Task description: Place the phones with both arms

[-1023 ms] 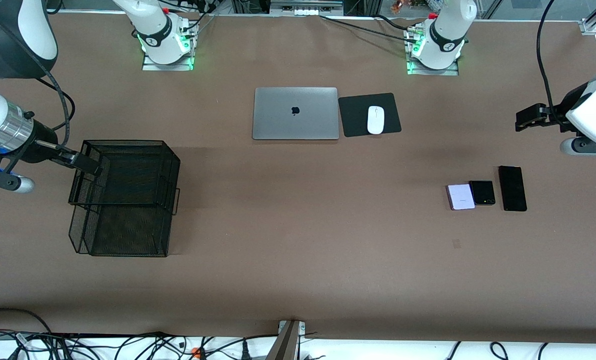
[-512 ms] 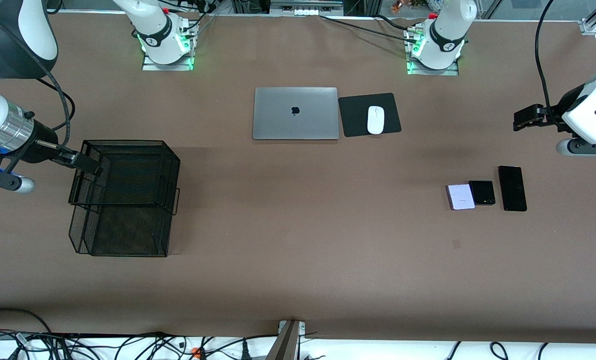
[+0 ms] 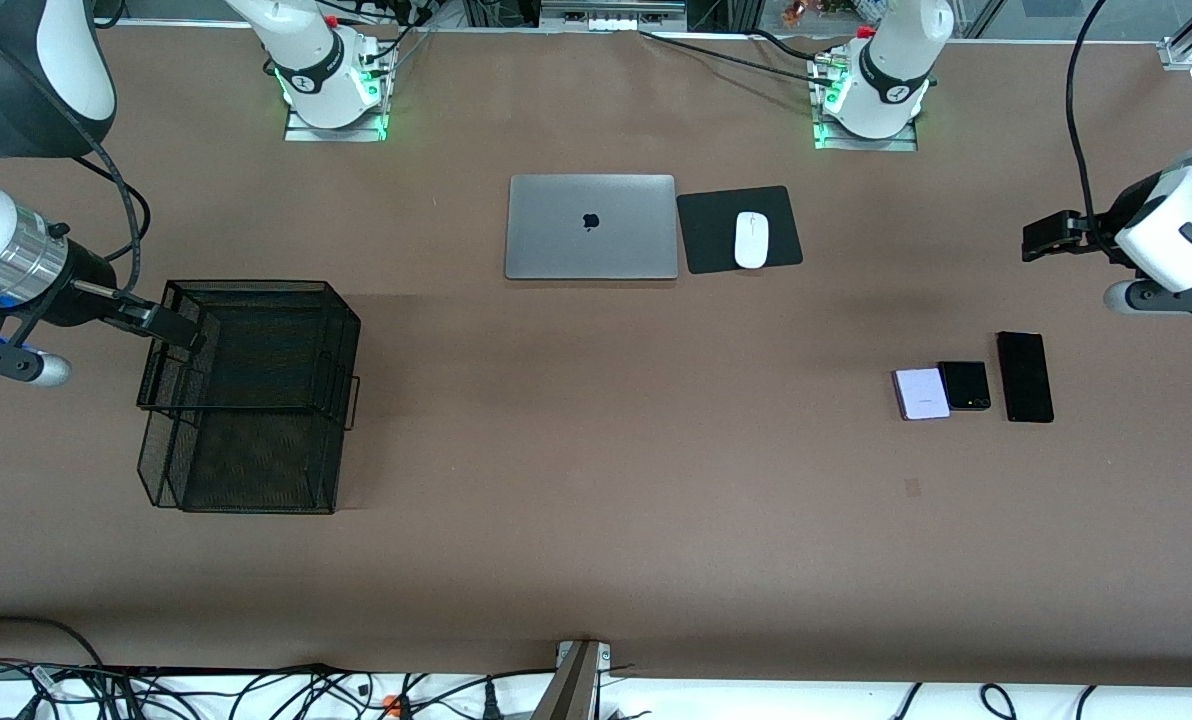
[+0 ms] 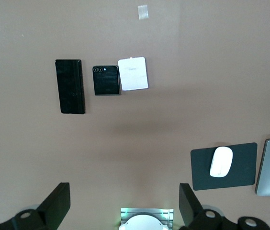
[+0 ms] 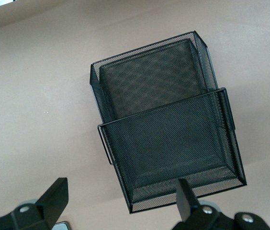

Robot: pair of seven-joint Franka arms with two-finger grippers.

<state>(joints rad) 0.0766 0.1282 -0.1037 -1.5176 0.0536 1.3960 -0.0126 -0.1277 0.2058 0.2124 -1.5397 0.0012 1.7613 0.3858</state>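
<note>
Three phones lie flat in a row toward the left arm's end of the table: a pale lavender-white squarish one (image 3: 922, 393), a small black one (image 3: 964, 385) and a long black slab (image 3: 1024, 376). The left wrist view shows the same row: slab (image 4: 70, 86), small black phone (image 4: 106, 80), pale phone (image 4: 133, 74). My left gripper (image 3: 1046, 240) (image 4: 124, 194) hangs open and empty over bare table, apart from the phones. My right gripper (image 3: 171, 325) (image 5: 120, 191) is open and empty over the edge of a black mesh tray (image 3: 246, 283) (image 5: 163, 124).
A closed silver laptop (image 3: 591, 227) lies near the bases, beside a white mouse (image 3: 752, 240) on a black pad (image 3: 706, 235). The mesh tray has two tiers and stands toward the right arm's end. Cables run along the table edge nearest the front camera.
My left arm has drifted a little toward the table's middle, still high and open. The right arm and the phones have not moved.
</note>
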